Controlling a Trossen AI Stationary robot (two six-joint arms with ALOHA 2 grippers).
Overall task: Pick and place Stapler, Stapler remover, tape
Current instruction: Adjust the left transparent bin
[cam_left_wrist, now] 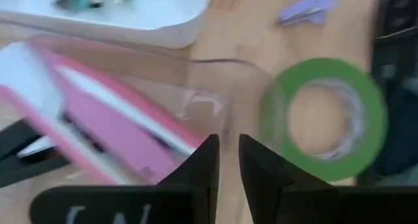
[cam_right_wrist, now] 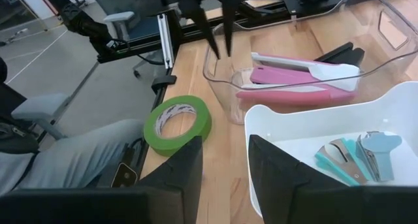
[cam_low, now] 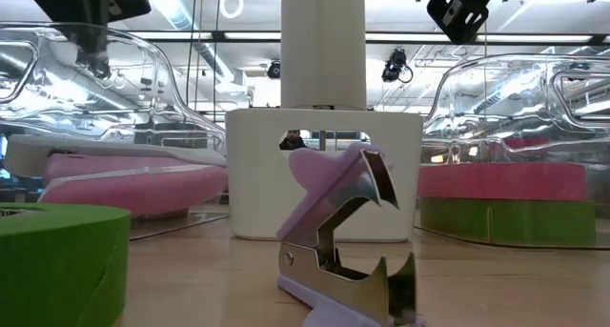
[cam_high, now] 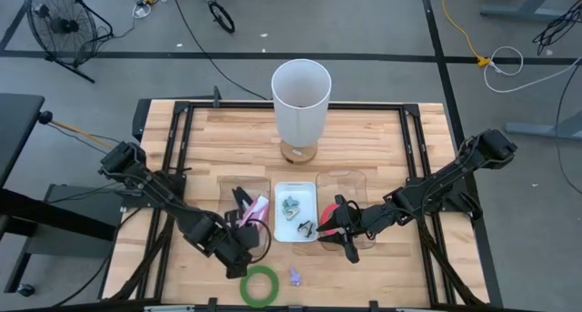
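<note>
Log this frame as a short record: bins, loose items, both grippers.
left clear bin: holds the pink stapler
white tray: teal staple remover inside
right clear bin: red tape stacked on green tape
loose on table: green tape ring, purple staple remover
left gripper: above the left bin's near rim, fingers nearly together, holding nothing
right gripper: over the right bin, empty

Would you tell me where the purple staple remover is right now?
In the high view, the purple staple remover lies on the bare table near the front edge, just right of the green tape ring and below the white tray.
</note>
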